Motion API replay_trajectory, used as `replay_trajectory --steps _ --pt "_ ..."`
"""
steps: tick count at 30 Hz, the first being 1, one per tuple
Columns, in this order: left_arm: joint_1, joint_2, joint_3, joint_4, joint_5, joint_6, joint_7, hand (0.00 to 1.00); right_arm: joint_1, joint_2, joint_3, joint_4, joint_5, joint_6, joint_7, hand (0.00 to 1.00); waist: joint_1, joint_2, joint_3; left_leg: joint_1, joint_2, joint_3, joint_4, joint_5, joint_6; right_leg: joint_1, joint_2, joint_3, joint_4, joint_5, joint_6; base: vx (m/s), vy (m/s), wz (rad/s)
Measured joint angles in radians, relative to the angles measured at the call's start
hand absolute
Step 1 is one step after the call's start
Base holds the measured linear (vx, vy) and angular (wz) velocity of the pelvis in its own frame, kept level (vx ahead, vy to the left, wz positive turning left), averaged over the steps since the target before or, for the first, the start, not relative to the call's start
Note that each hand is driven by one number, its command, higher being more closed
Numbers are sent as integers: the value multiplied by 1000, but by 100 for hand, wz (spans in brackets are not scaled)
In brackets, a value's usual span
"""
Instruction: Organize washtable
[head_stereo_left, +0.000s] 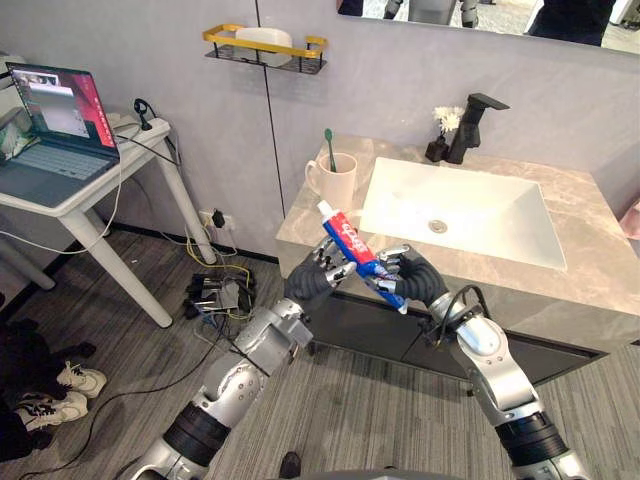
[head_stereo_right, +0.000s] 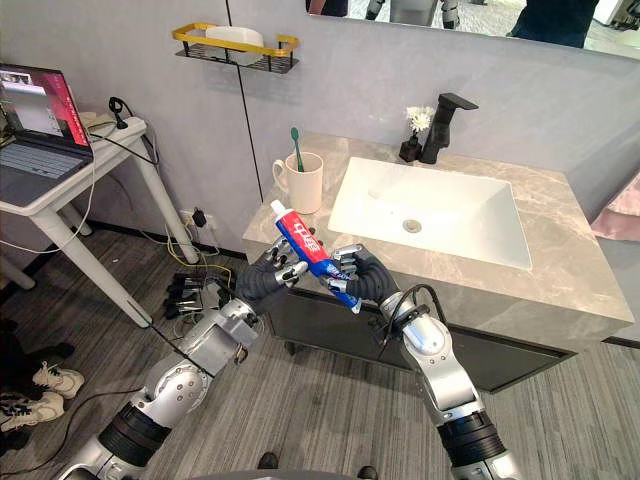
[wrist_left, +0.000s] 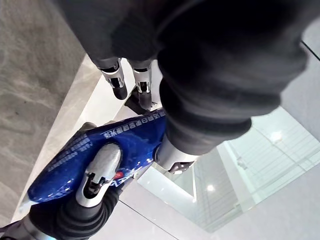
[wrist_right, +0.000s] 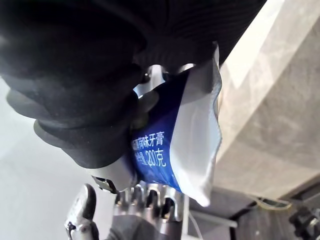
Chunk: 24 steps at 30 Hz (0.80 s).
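the left robot hand (head_stereo_left: 318, 272) is open and the right robot hand (head_stereo_left: 418, 278) curls tight round the toothpaste tube (head_stereo_left: 352, 245). it hangs cap up, by the front edge of the tabletop (head_stereo_left: 590, 275), near the mug (head_stereo_left: 336, 182). one hand likely keeps it steady for passing over.

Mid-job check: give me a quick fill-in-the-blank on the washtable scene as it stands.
1. The right robot hand grips a tube of ____.
2. The mug holds a green ____.
3. The mug stands to the ____ of the sink.
4. The faucet is ____ in colour.
Missing words: toothpaste, toothbrush, left, black.
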Motion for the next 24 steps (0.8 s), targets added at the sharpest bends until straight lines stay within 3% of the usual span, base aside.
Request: replay_trajectory --steps 19,24 --pt "-43 -39 -23 2 1 5 11 0 19 59 39 -5 -9 -15 47 100 -22 -1 0 1 2 16 0 -1 -1 0 2 8 -9 3 -1 0 0 0" --pt "-61 -37 52 4 1 8 12 0 93 59 57 9 -27 -28 89 100 -25 -1 -1 1 5 21 0 -1 -1 -1 4 13 -9 4 -2 -7 -3 -2"
